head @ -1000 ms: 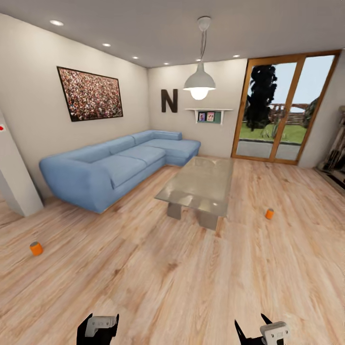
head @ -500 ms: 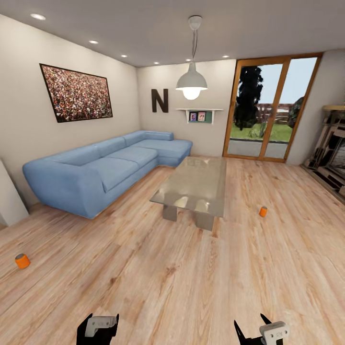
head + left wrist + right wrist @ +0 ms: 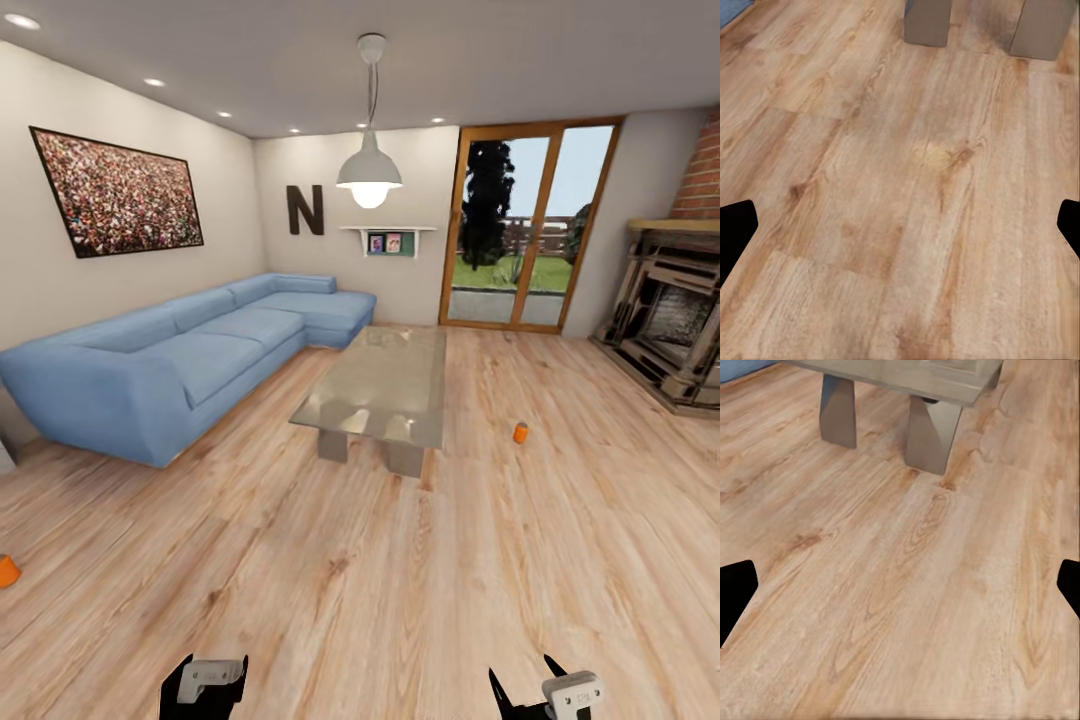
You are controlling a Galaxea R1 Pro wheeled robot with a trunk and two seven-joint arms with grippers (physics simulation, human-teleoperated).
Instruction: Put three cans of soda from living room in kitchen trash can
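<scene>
**Two orange cans on the living-room floor, both grippers empty**

The head view looks across the living room, over its light wood-plank floor (image 3: pixel 350 590). A blue corner sofa (image 3: pixel 180 360) runs along the left wall, and a glass-topped table (image 3: pixel 380 385) stands in the middle of the room on two grey legs. To the far right is a brick fireplace (image 3: pixel 675 335); on the far wall, a glazed door (image 3: pixel 515 230) gives onto greenery.

One orange can of soda (image 3: pixel 520 432) stands upright on the floor to the right of the table, near it but apart. A second orange can (image 3: pixel 7 570) sits at the near left edge of the picture, partly cut off, well apart from the sofa.

The left gripper (image 3: pixel 205 685) and the right gripper (image 3: pixel 545 690) hang low at the near edge, over bare floor. In each wrist view the dark fingertips (image 3: pixel 736 229) (image 3: pixel 736 585) stand wide apart with nothing between them, and the table legs (image 3: pixel 881 424) lie ahead.
</scene>
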